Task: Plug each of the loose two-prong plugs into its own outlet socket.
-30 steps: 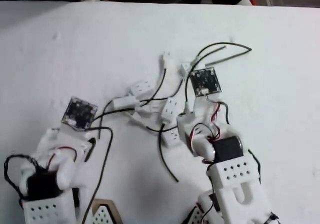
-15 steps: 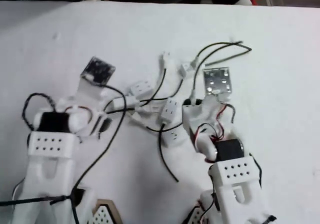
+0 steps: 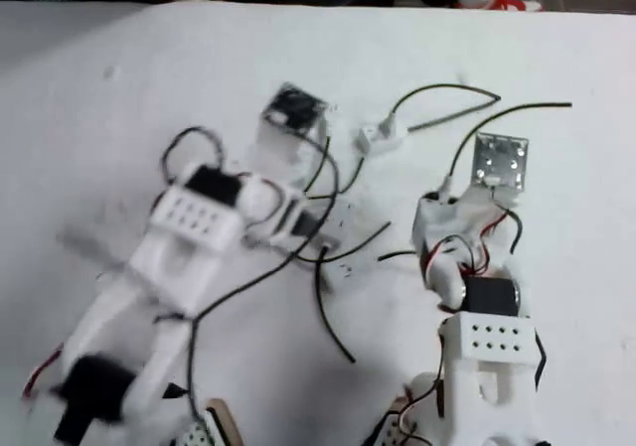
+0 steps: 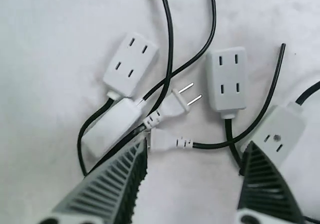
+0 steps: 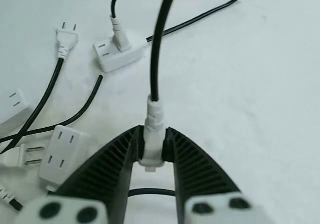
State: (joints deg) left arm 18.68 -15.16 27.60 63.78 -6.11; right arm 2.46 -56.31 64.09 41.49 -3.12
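Left end effector (image 4: 196,145): spread wide and empty, poised above the tangle in the middle of the worktop (image 3: 99,118).
Under it: a loose two-prong plug (image 4: 179,103) with bare prongs lies between two white outlet sockets, the near socket (image 4: 131,64) and the far socket (image 4: 227,78). A second plug body (image 4: 162,141), prongs hidden, lies just beside the loose one. A third socket (image 4: 280,133) sits close to one finger.
Right end effector (image 5: 152,134): pressed together on the held plug (image 5: 151,151), pinching its white body, with the black cable (image 5: 159,44) running away from it.
Held plug's place: on the right half of the worktop, apart from the tangle.
Also near: a plugged socket (image 5: 119,52) with a plug seated in it, and a spare plug (image 5: 66,37) lying free beside it.
Edges: the worktop's far edge runs across the top of the high view, well apart from every socket and both arms.
Open room: broad bare cloth on the far left and along the right side. The middle is tight, with cables crossing between the sockets.
Change: the left arm has swung from the near left corner up over the tangle. The right arm has drawn back to the right, taking the held plug and its cable out of the cluster.
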